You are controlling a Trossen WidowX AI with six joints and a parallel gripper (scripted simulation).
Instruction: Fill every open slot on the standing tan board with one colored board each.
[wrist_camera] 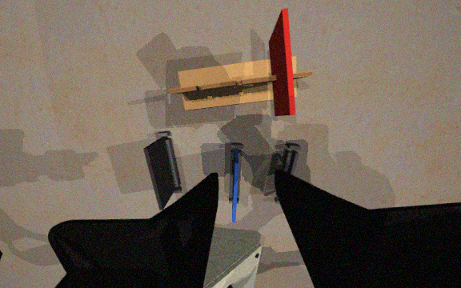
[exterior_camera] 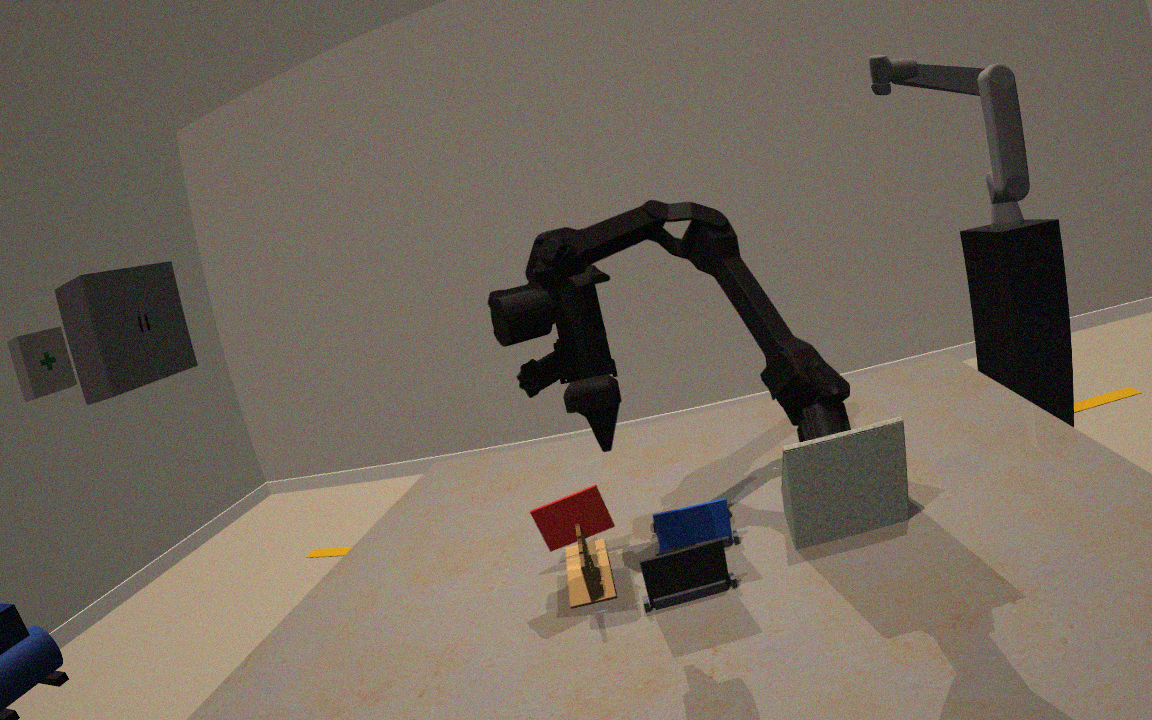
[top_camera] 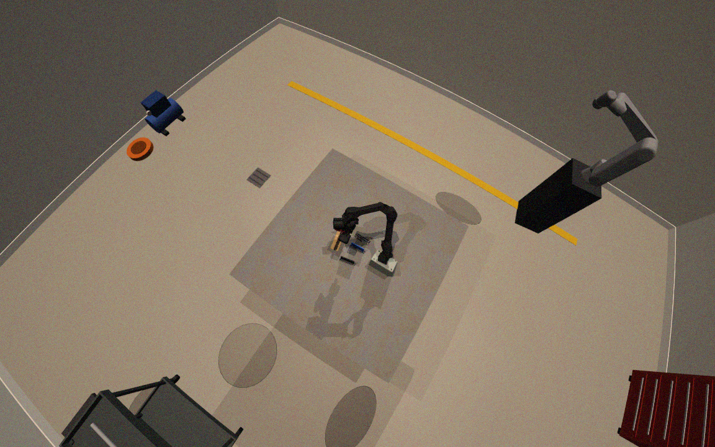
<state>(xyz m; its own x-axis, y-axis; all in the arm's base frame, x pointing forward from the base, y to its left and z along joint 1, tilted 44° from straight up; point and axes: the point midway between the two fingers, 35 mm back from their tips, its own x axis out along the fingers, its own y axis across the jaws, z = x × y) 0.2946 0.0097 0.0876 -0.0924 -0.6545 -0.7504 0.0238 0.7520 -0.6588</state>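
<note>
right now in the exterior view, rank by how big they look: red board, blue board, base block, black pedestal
Black pedestal
Base block
Red board and blue board: too alike to rank
</note>
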